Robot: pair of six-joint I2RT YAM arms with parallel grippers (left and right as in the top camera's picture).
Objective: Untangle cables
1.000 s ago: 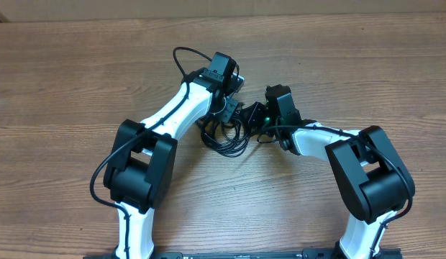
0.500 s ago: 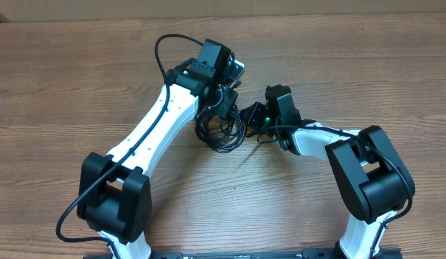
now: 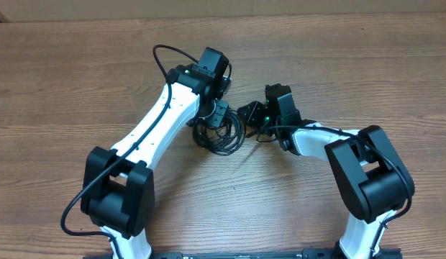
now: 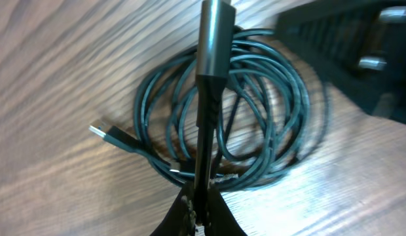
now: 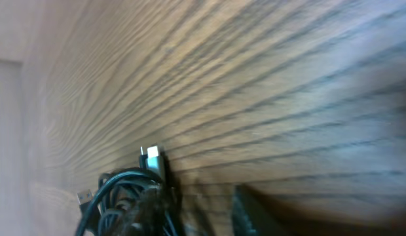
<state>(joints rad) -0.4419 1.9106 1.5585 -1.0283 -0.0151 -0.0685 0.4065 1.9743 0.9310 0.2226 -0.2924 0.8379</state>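
The cables (image 3: 219,135) lie as a bunch of thin black loops on the wooden table between the two arms. In the left wrist view the coil (image 4: 268,111) spreads out flat, with a small plug (image 4: 102,131) sticking out at its left. My left gripper (image 3: 216,113) (image 4: 200,213) is shut on one cable end, whose long dark connector (image 4: 211,59) runs up across the coil. My right gripper (image 3: 249,115) (image 5: 203,208) sits at the bunch's right edge with its jaws apart. The loops (image 5: 121,196) and a silver-tipped plug (image 5: 154,159) crowd its left finger.
The wooden table (image 3: 352,65) stretches all around the bunch. The right gripper's dark body (image 4: 360,46) fills the upper right of the left wrist view, close to the coil. Both arm bases stand at the near edge.
The left arm has stretched out and shifted its wrist up and left with its cable end. The bunch slid slightly left. The right gripper's jaws have parted.
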